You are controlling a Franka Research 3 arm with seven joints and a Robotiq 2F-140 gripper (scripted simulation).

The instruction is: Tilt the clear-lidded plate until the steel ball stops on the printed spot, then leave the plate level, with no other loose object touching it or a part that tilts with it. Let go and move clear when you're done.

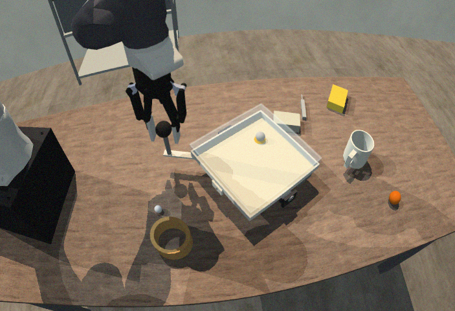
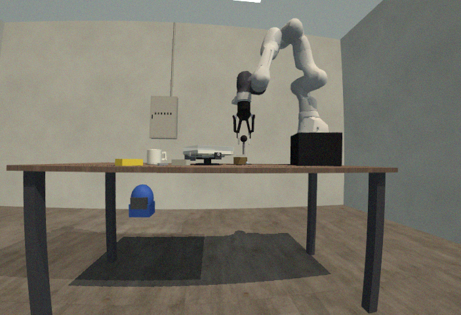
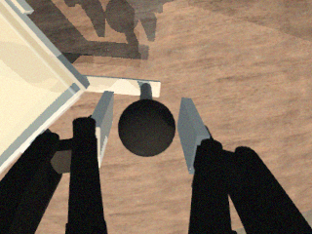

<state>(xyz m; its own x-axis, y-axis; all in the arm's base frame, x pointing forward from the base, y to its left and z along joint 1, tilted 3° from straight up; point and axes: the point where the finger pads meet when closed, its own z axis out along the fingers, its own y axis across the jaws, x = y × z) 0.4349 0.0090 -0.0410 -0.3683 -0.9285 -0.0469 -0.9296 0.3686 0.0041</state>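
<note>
The square cream plate (image 1: pixel 255 161) with a clear lid sits mid-table on a pivot. It looks about level in the side view (image 2: pixel 207 151). The steel ball (image 1: pixel 259 136) rests on the yellow printed spot (image 1: pixel 259 140) near the plate's far corner. A black knob (image 1: pixel 163 128) on an upright stem stands on a flat arm at the plate's left edge. My gripper (image 1: pixel 164 133) straddles the knob. In the wrist view the fingers stand on either side of the knob (image 3: pixel 146 128) with small gaps, so the gripper is open.
A beige block (image 1: pixel 287 120) lies close to the plate's far corner; I cannot tell if it touches. A grey stick (image 1: pixel 303 107), yellow block (image 1: pixel 337 98), mug (image 1: pixel 358 148) and orange ball (image 1: pixel 394 197) lie to the right. A small loose ball (image 1: pixel 157 208) and yellow ring (image 1: pixel 171 237) lie front left.
</note>
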